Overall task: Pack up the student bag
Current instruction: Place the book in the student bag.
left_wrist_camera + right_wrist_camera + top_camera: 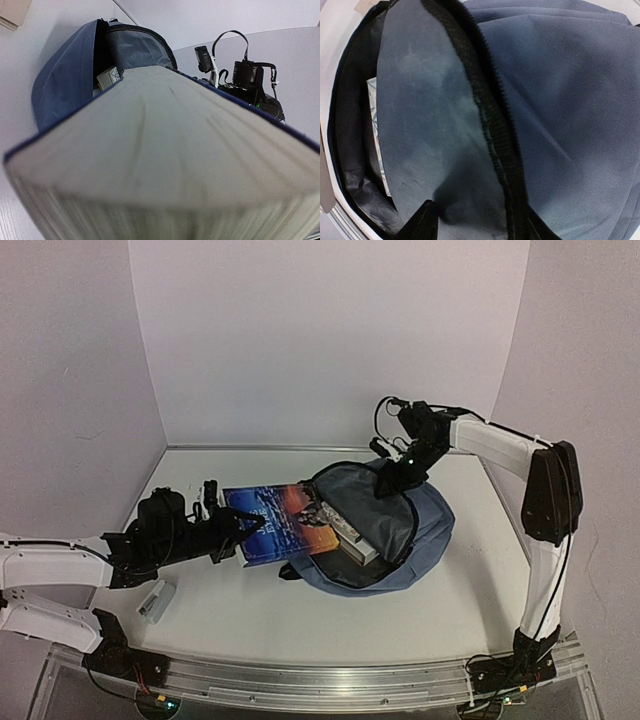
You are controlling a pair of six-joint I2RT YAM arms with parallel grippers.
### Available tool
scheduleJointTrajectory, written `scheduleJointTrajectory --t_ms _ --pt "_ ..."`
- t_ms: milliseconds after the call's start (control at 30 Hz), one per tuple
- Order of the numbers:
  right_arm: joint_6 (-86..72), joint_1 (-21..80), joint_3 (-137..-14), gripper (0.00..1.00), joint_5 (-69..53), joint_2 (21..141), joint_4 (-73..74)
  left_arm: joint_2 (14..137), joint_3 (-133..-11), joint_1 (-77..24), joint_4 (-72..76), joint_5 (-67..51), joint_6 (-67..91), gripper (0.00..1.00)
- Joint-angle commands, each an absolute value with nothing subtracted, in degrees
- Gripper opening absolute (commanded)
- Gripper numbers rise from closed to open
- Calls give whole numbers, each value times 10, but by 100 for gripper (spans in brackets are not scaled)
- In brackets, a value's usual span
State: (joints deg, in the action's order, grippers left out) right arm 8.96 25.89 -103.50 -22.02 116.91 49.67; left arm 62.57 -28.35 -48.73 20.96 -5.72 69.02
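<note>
Page edges of book (pixel 160 150) fill my left wrist view, left gripper (pixel 238 528) pinching it. Only top view shows its cover poking into student bag (pixel 425 530), mid-table. On bag's rim my right gripper (pixel 392 478) is closing; right wrist shows just fabric.

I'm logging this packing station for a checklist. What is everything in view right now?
student bag: one, slate-blue with grey lining, centre-right on the table, mouth open.
held book: one, blue and orange cover, its far end at the bag's mouth.
pale items: two, whitish, inside the bag; likely other books.
small white object: one, white, on the table near the left arm.
table: one, white.
left claw: one, black, shut on the held book.
right claw: one, black, closing on the bag's far rim.
</note>
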Motion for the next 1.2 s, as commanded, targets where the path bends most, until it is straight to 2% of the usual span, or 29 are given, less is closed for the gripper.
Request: scheduleJointTrajectory --t_ms 0,67,133,400,667,1067,1167 --pt "85 236 -1081 25 -280 1166 532 604 -292 -487 373 -54 707 0" --pt "83 233 -1091 3 -293 1156 537 612 -286 -487 388 -61 712 0" --pt "77 233 -1100 0 -311 1141 538 615 -285 -487 397 -67 710 0" --pt "24 233 -1154 0 -378 1084 534 659 -283 -487 468 -90 726 0" --pt "-23 243 -1161 0 -412 1060 514 801 -292 -487 632 -112 772 0" --pt "-26 261 -1138 0 -428 1037 505 1031 -388 -487 850 -140 859 0" --pt "-27 262 -1136 0 -431 1033 505 1030 -412 -493 850 -158 835 0"
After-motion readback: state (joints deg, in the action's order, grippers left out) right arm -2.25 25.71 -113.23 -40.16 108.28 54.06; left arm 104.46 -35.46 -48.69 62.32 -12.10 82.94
